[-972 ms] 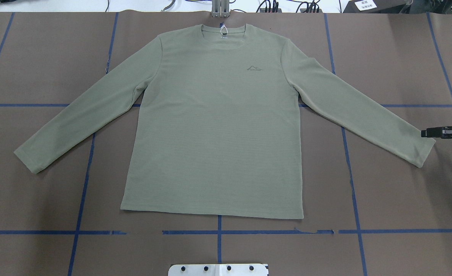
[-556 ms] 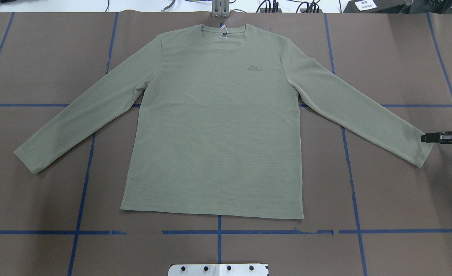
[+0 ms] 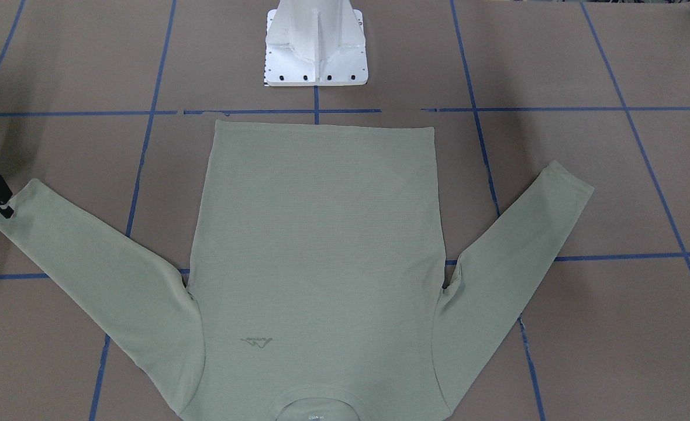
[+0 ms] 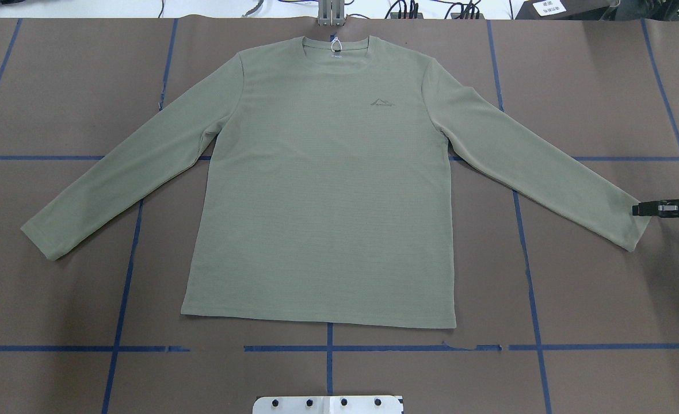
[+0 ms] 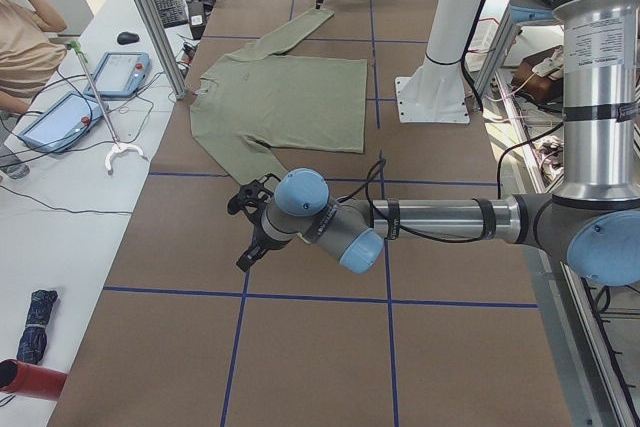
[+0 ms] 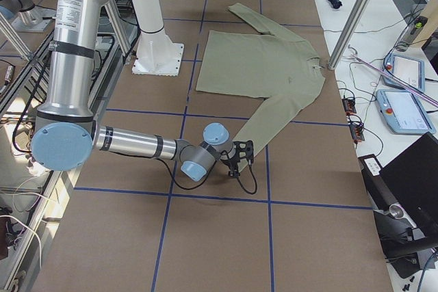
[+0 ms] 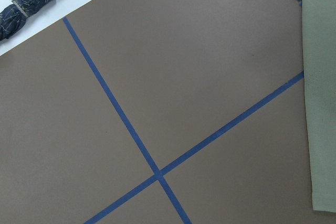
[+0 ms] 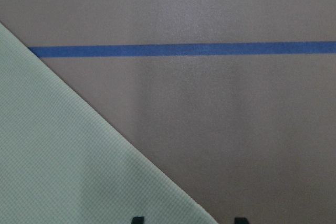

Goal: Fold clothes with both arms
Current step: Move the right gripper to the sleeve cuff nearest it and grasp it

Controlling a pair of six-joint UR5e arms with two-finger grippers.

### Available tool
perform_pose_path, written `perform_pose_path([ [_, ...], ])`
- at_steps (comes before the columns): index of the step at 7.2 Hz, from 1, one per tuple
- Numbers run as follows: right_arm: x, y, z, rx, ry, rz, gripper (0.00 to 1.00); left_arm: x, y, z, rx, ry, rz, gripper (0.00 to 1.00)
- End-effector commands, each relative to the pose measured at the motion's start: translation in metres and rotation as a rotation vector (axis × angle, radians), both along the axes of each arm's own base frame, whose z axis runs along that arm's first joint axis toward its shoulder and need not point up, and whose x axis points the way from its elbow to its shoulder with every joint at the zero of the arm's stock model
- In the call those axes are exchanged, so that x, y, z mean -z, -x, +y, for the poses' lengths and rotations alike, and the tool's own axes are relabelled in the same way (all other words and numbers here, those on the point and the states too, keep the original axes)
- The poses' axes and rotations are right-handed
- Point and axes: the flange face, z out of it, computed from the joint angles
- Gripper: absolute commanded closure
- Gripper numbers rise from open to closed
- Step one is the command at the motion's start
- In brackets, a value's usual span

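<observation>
The pale sage-green long-sleeved shirt (image 4: 322, 190) lies flat and face up on the brown table, sleeves spread, collar at the far edge. My right gripper (image 4: 637, 210) hovers low at the right sleeve's cuff (image 4: 633, 230), at the view's left edge from the front (image 3: 0, 204). In the right wrist view its fingertips (image 8: 137, 219) stand apart and open, with the sleeve's edge (image 8: 63, 161) running between them. My left gripper (image 5: 248, 232) shows only in the exterior left view, just past the left cuff (image 5: 262, 175). I cannot tell whether it is open.
The white pedestal base (image 3: 316, 52) stands by the shirt's hem. Blue tape lines (image 4: 328, 348) grid the table. A rolled dark umbrella (image 7: 29, 3) lies off the mat. A person (image 5: 25, 47) sits at a side table with tablets (image 5: 120, 72).
In the overhead view my right gripper has slid a little toward the near side, closer onto the right cuff. The shirt has not moved.
</observation>
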Motion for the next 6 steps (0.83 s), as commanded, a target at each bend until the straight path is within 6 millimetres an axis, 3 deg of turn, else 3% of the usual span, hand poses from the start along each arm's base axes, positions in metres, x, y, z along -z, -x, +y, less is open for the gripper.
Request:
perform_pose_path([
  [1, 0.0027, 0.0017, -0.0023, 0.001, -0.005, -0.004, 0.84, 0.0009, 0.0, 0.0, -0.001, -0.003, 0.0, 0.0],
  [2, 0.0029, 0.0017, -0.0023, 0.0, -0.005, -0.005, 0.99, 0.0001, 0.0, 0.0, -0.001, -0.001, 0.0, 0.0],
  [6, 0.0063, -0.0005, -0.0011, 0.006, -0.017, -0.005, 1.0, -0.0007, 0.0, 0.0, 0.0, 0.002, 0.0, 0.0],
])
